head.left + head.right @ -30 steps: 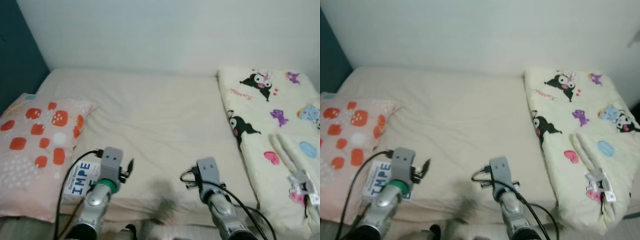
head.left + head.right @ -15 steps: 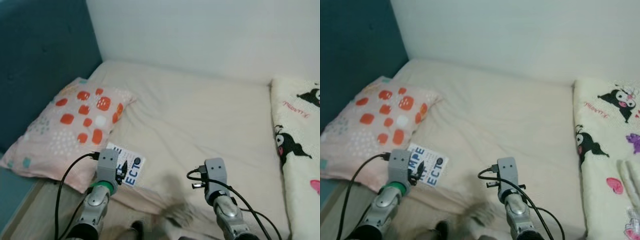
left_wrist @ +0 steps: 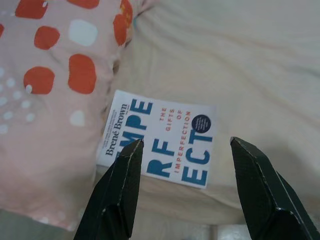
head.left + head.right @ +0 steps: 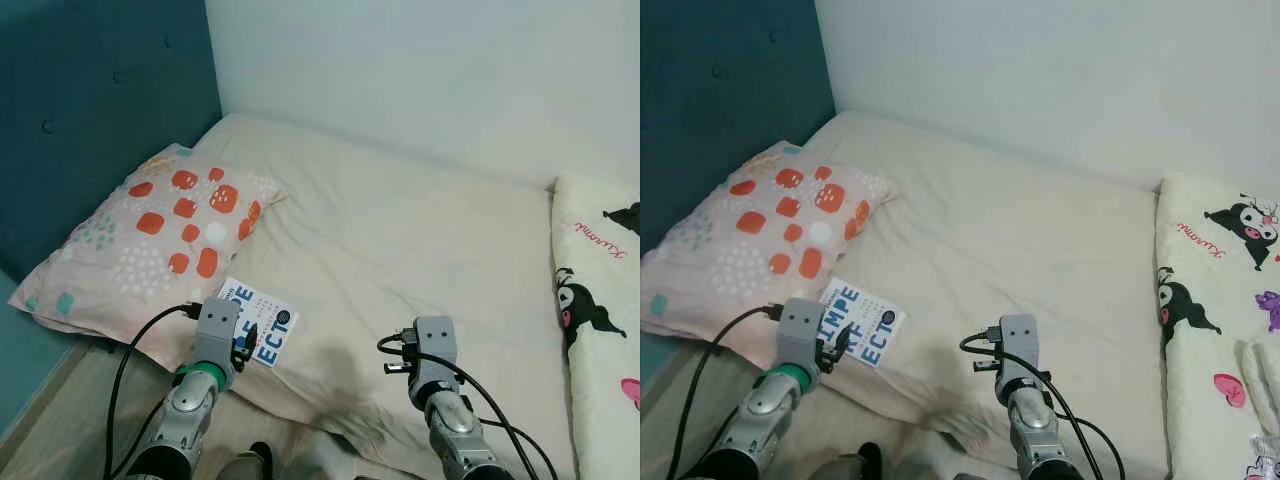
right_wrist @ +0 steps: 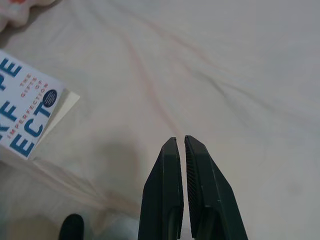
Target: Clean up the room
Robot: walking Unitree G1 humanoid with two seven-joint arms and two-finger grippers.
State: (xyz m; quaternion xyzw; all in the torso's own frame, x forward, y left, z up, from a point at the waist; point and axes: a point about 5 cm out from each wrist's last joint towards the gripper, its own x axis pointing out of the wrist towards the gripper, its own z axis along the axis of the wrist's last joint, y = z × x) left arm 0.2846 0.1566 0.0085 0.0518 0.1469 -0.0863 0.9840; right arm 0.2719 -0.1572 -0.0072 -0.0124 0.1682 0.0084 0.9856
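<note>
Left wrist view shows my left claw (image 3: 182, 192) spread wide over the book (image 3: 159, 145) at the bed's (image 4: 420, 230) front edge against the pillow (image 4: 150, 240), right claw (image 5: 180, 187) clenched empty, and I fear a shallow pinch shoves it off.

Book (image 3: 159, 144): its left edge is in view beside the pillow (image 4: 150, 240), and the left arm's wrist (image 4: 218, 330) hides the near corner of the cover in the head views. Patterned blanket (image 4: 1220, 300): cut off by the right picture edge, far side unseen. Cover subtitle: too small to read from the head views.
</note>
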